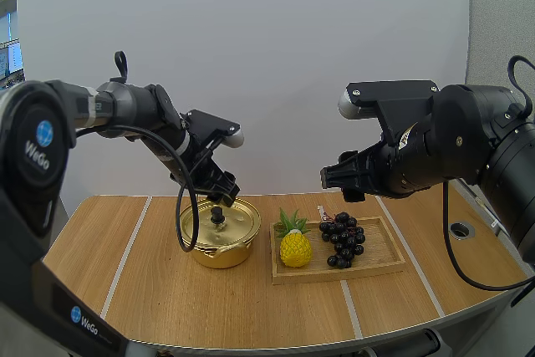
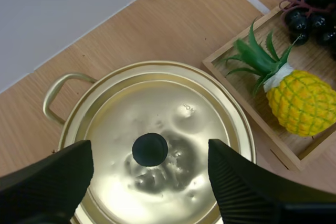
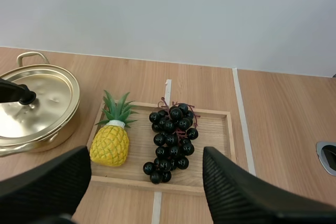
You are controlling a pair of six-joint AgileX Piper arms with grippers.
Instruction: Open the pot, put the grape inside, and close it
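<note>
A gold pot [image 1: 222, 236] with its lid [image 2: 157, 129] on stands left of centre on the table. My left gripper [image 1: 222, 198] hovers just above the lid's black knob [image 2: 149, 149], its fingers [image 2: 52, 179] open and straddling the knob without touching it. A bunch of dark grapes [image 1: 341, 238] lies in a wooden tray [image 1: 380, 252] beside a toy pineapple [image 1: 294, 244]. My right gripper [image 1: 338, 180] hangs open above the tray, over the grapes [image 3: 170, 140]. From the right wrist view the pot [image 3: 37, 111] sits beside the tray [image 3: 215, 129].
The pineapple [image 3: 111, 142] takes up the tray's left half, next to the pot. A round metal grommet [image 1: 461, 229] is set in the table at the far right. Bare wooden tabletop [image 1: 142, 282] lies in front of the pot and tray.
</note>
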